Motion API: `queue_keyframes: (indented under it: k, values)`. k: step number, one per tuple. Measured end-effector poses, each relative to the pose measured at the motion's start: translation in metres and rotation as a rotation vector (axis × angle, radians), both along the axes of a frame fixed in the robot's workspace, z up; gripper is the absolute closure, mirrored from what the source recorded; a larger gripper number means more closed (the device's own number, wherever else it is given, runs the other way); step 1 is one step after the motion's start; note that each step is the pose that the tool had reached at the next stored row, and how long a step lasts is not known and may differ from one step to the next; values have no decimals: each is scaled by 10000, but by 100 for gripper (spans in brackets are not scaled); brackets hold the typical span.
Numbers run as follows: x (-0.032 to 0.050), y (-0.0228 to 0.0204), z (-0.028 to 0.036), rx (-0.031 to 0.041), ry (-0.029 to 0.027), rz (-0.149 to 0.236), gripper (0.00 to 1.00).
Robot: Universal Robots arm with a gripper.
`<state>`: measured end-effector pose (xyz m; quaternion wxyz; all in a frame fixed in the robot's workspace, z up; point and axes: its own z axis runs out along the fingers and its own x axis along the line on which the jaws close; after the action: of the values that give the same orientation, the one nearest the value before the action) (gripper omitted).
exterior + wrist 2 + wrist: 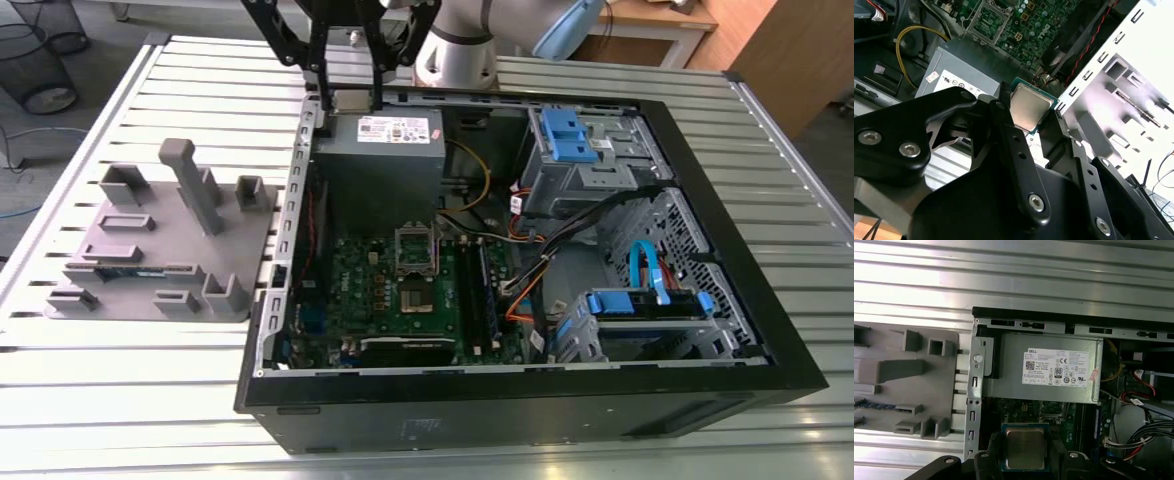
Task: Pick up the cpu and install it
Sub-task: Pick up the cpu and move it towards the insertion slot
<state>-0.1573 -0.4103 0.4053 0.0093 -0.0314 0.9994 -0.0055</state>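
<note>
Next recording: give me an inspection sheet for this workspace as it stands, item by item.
Surface: slatted silvery metal table, carrying an open black computer case.
Job's things: small square cpu with a dull silvery top, held in the air and not yet in the metal-framed socket of the green circuit board.
Clutter: grey block tray beside the case, with a long thin green memory stick lying in it.
Grippers: black gripper, jaws shut on the cpu, up by the grey power supply box.
Cables: yellow, red and black wires inside the case.
Surroundings: wire baskets on the floor.
</note>
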Motion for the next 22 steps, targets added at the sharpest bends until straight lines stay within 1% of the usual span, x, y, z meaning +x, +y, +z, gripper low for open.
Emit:
queue_keyframes:
  k: [4, 7, 12, 16, 22]
  values:
    - [47, 0, -11, -2, 20, -1, 53]
    - [73, -2, -34, -11, 22, -1, 53]
    - [100, -31, -107, -16, 22, -1, 53]
    - [123, -72, -178, -17, 23, -1, 53]
    - [170, -172, -276, -16, 24, -2, 53]
